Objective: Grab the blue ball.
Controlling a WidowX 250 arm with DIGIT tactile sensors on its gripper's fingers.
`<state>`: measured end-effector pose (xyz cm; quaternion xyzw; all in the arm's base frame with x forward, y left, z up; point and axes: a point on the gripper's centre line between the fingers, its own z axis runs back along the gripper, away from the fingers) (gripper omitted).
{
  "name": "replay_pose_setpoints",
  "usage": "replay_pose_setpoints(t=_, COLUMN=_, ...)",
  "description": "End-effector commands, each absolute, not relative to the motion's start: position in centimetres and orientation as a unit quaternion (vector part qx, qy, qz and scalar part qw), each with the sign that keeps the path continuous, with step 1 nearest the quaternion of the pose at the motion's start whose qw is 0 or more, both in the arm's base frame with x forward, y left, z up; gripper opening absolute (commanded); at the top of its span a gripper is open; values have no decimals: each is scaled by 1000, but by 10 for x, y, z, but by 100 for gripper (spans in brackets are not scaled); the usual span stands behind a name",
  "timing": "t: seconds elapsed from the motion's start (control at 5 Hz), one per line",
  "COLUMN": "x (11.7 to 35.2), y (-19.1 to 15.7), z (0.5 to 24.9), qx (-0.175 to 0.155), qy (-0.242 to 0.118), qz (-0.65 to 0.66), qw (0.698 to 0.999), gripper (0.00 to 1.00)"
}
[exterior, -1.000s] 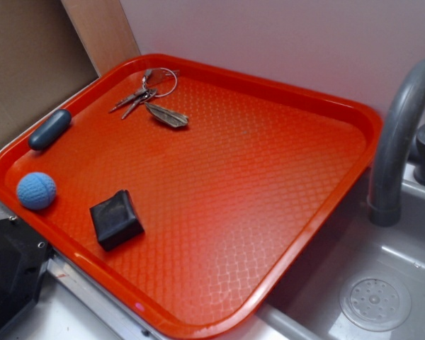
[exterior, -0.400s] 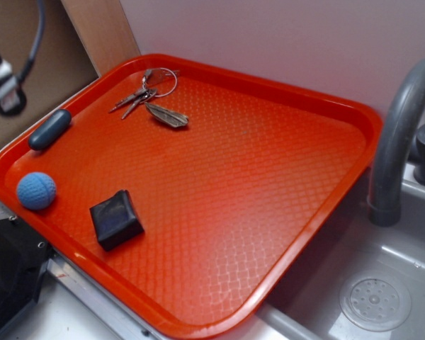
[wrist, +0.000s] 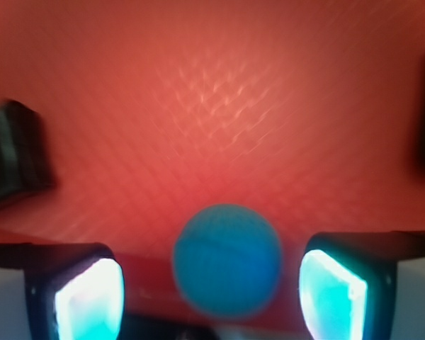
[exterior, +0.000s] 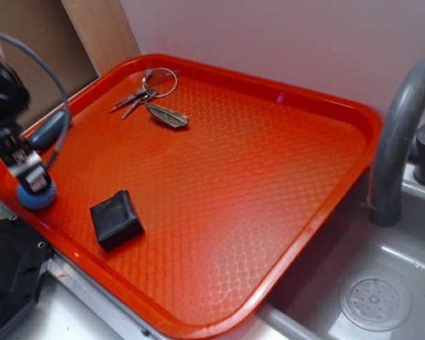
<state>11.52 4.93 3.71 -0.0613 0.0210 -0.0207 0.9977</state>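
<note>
- Gripper [wrist: 211,294] of mine, absent a second ago, now straddles the blue ball [wrist: 227,258], fingers apart.
- Tray [exterior: 354,113] rim lies near at 6 o'clock; bare tray at 12.

Even bright exterior light, soft sheen on red tray [exterior: 283,184], wrist view heavily blurred, pads [wrist: 92,301] glowing cyan

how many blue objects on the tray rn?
2. The blue ball sits at the tray's near-left edge, between the open gripper fingers. The dark blue-grey capsule lies by the left rim, partly hidden behind the arm.
</note>
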Motion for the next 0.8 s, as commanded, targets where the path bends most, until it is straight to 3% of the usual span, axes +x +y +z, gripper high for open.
replay_pose_setpoints(t=0.0, x=116, y=25, z=14, qx=-98, qy=42, qz=-31, qw=994, gripper=0)
replay_pose_setpoints(t=0.2, x=119, y=19, z=24, qx=-77, qy=24, qz=-48, qw=996, gripper=0)
replay_pose_setpoints(t=0.4, x=129, y=14, z=57, qx=-31, qy=10, qz=-56, qw=998, gripper=0)
replay_pose_setpoints(t=0.6, x=156, y=6, z=107, qx=11, qy=-43, qz=-47, qw=998, gripper=0)
